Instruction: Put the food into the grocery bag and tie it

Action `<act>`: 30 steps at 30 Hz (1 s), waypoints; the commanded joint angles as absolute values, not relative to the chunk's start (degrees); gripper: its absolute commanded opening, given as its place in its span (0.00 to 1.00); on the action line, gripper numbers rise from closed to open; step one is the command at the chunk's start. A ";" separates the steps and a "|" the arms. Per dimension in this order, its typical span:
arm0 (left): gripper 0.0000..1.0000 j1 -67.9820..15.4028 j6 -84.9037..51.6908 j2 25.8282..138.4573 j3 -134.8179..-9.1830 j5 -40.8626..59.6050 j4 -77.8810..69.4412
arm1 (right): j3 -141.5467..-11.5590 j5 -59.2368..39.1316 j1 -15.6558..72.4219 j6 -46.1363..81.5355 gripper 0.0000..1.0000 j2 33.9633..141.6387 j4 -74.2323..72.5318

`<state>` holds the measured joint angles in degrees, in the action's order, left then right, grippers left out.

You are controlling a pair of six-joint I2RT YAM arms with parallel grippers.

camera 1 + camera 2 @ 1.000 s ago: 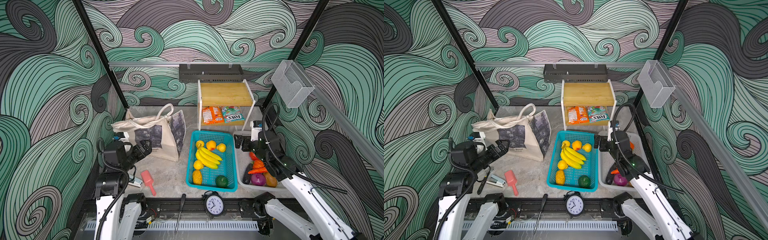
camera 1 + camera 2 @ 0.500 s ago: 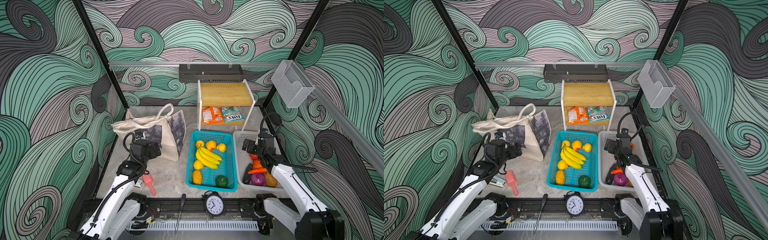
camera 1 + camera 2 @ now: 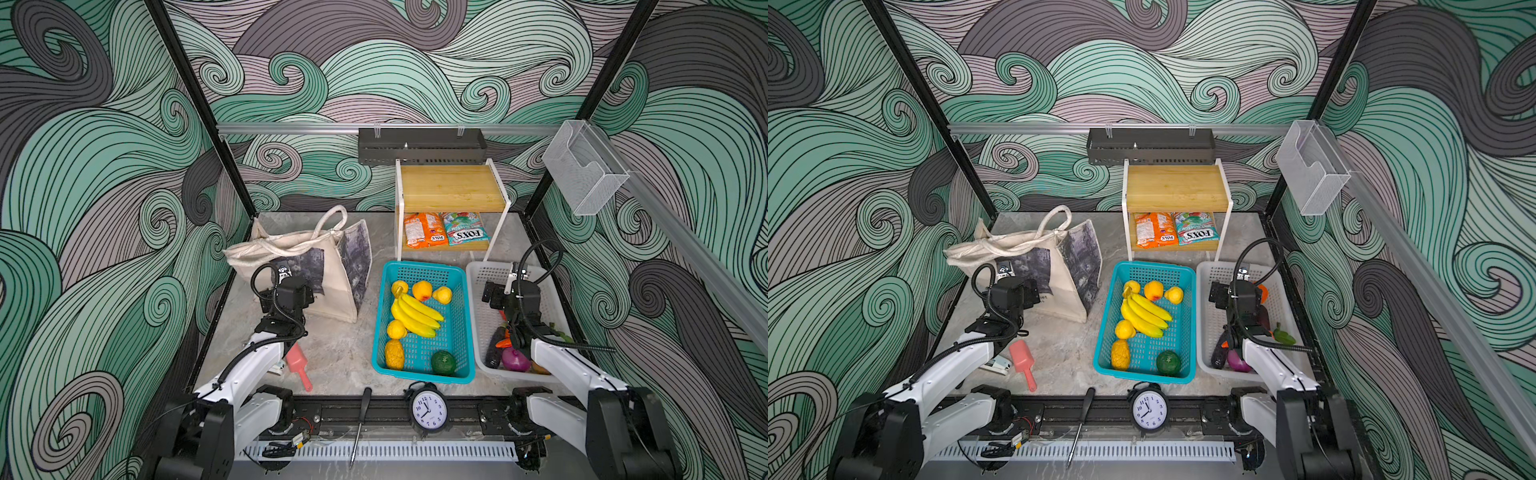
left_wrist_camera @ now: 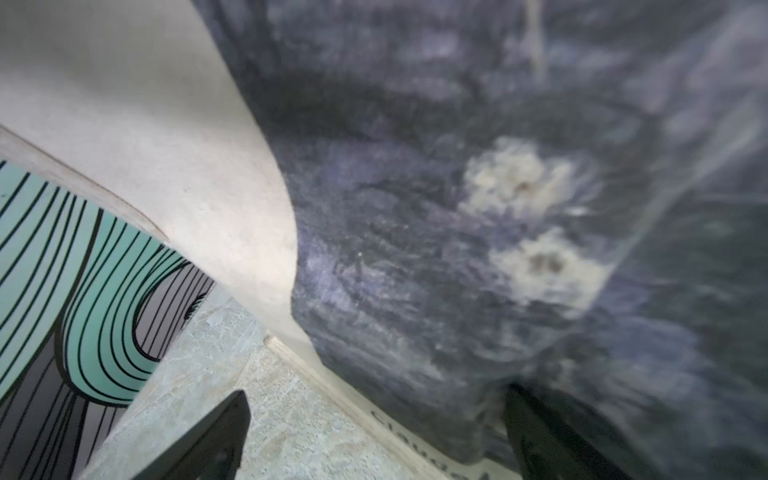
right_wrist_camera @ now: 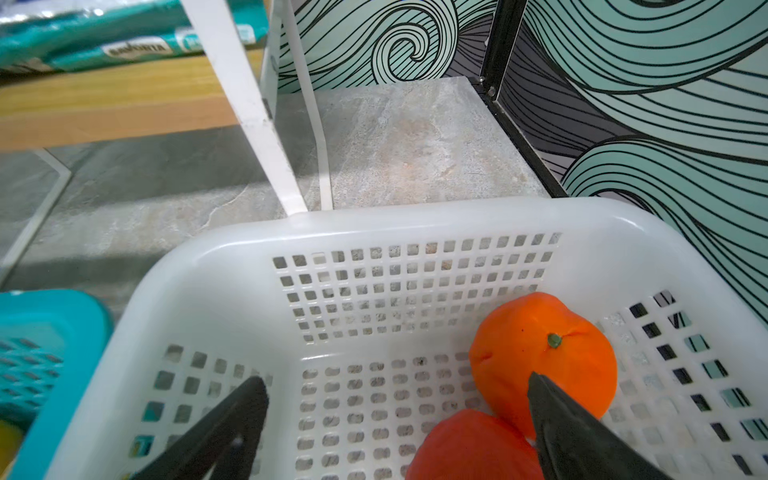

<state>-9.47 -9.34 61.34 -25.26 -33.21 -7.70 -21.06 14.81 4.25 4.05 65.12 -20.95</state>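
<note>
I am hovering the right gripper (image 5: 395,378) by the orange (image 5: 540,332), the left gripper (image 4: 376,390) facing the bag (image 4: 415,208), both spread apart. The first pick likely needs centring, then closing.

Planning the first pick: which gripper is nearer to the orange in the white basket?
Right. The right gripper hangs open over the white basket, the orange close by one fingertip. The left gripper is far off on the other side, open, facing the grocery bag.

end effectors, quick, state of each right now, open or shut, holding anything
Left end effector: open, empty, facing the beige canvas tote bag.
Right end effector: open, empty, above the white plastic mesh basket.
</note>
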 commanded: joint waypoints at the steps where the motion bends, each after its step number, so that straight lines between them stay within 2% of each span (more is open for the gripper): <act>1: 0.99 -5.74 -6.05 64.38 -24.21 -29.68 -19.36 | -19.65 17.12 4.04 1.23 0.97 68.53 -31.38; 7: 0.99 0.54 -4.70 72.23 -23.04 -16.52 -28.80 | -19.53 16.61 4.04 0.27 0.97 73.98 -39.83; 12: 0.99 4.51 -6.31 74.71 -23.21 -11.77 -33.16 | -21.41 15.86 3.96 -0.07 0.97 78.60 -42.87; 14: 0.99 6.94 -8.70 79.99 -23.48 -7.29 -37.66 | -21.33 14.25 3.96 -0.41 0.97 82.43 -47.04; 16: 0.98 7.08 -4.93 84.84 -23.11 -1.89 -44.40 | -20.04 13.48 3.96 -0.51 0.98 85.28 -52.01; 17: 0.99 6.98 -5.10 85.54 -24.25 -0.86 -42.04 | -19.62 13.28 3.96 -0.61 0.98 86.38 -53.89; 18: 0.99 6.95 -6.26 85.17 -25.51 -1.59 -38.35 | -19.58 13.27 3.96 -0.62 0.98 87.11 -54.50; 22: 0.99 6.76 -6.02 86.04 -25.04 -1.90 -40.25 | -22.49 11.65 3.55 -0.49 1.00 88.13 -49.59; 30: 0.98 5.01 -4.33 87.26 -25.92 -3.88 -39.65 | -22.31 10.99 3.21 -0.52 0.99 88.10 -50.11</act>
<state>5.67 -5.45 86.72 -24.27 -4.05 -38.65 -21.41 11.66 3.31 -0.25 88.64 -49.52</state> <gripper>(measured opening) 0.986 0.996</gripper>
